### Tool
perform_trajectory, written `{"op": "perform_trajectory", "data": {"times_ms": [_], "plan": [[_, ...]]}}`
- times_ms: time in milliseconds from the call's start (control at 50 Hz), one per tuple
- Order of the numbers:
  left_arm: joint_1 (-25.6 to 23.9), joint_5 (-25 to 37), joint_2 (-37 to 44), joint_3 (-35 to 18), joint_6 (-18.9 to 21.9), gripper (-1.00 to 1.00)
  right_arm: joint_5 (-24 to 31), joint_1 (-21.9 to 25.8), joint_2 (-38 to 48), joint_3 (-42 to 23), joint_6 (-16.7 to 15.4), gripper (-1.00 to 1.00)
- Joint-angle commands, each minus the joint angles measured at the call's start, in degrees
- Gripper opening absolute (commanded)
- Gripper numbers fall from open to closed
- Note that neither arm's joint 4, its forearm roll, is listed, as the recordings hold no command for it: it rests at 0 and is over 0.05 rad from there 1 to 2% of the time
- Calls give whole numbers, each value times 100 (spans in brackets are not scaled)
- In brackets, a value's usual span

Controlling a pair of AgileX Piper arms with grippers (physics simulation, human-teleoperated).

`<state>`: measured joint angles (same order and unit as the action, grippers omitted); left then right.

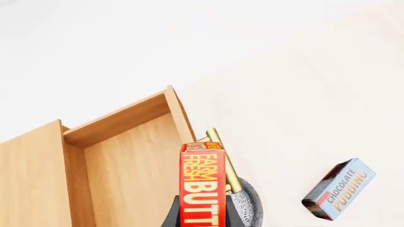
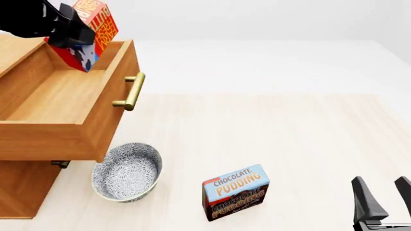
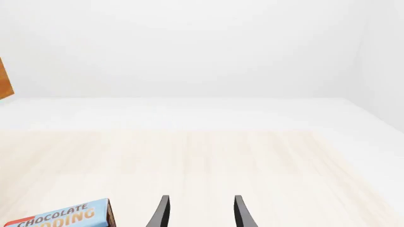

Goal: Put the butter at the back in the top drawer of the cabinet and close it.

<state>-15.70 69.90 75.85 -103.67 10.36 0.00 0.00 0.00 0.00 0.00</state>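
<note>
Above the open top drawer (image 2: pixel 61 103) of the wooden cabinet (image 2: pixel 22 190): left gripper (image 2: pixel 67 31) clamped on one red-orange butter (image 2: pixel 96 21) box. Below the drawer, one patterned round bowl (image 2: pixel 126 172). Right of it, one pudding box (image 2: pixel 235 192). Far right, right gripper (image 2: pixel 383 192), fingers apart.

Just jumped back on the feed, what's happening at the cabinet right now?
The left gripper holds the butter in the air, tilted, over the top drawer of the cabinet, which is pulled open. The butter is not yet inside. The right gripper sits open and empty near the table's right edge. A chocolate pudding box and a patterned bowl stand on the table in front.
</note>
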Motion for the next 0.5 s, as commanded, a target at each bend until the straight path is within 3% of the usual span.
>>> {"op": "perform_trajectory", "data": {"times_ms": [20, 500], "plan": [[259, -14, -195, 145, 131, -100, 0, 0, 0, 0, 0, 100], [782, -271, -409, 819, 218, -100, 0, 0, 0, 0, 0, 100]]}}
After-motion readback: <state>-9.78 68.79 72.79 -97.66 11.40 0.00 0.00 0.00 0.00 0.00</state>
